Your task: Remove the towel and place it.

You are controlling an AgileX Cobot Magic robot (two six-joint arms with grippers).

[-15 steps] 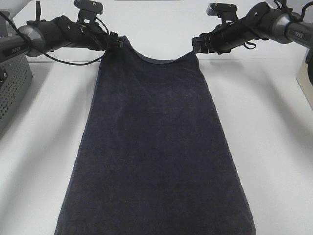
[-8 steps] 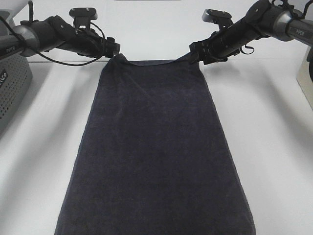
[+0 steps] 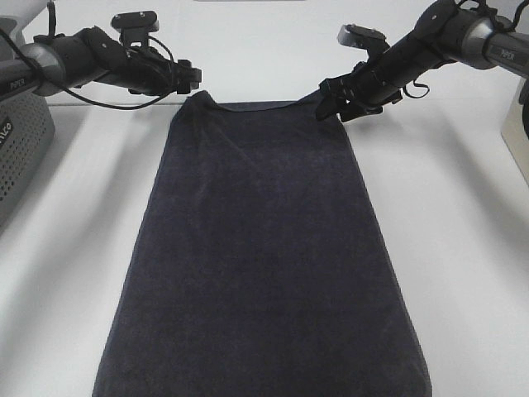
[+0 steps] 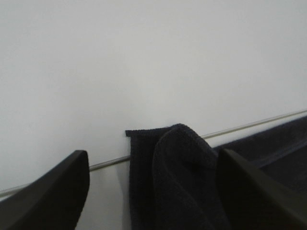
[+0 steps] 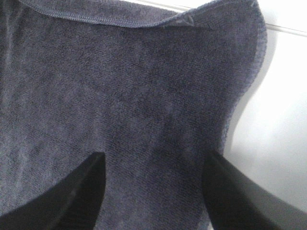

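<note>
The dark navy towel (image 3: 264, 248) lies spread flat along the white table (image 3: 463, 248), with its near end running out of the bottom of the exterior high view. My left gripper (image 3: 193, 80) hovers at the far left corner. The left wrist view shows that corner of the towel (image 4: 182, 177) bunched up and lying loose between the parted fingers of the open gripper (image 4: 153, 165). My right gripper (image 3: 331, 101) hangs over the far right corner. In the right wrist view its jaws stand open (image 5: 154, 158) above the towel (image 5: 120, 72), holding nothing.
A grey perforated basket (image 3: 21, 141) stands at the left edge of the table. A pale object (image 3: 517, 132) sits at the right edge. Bare white tabletop runs along both long sides of the towel.
The towel's far edge, earlier hanging raised and sagging between the two grippers, has dropped onto the table and still curves between its corners. Both grippers have come off the corners; the right one has tipped lower.
</note>
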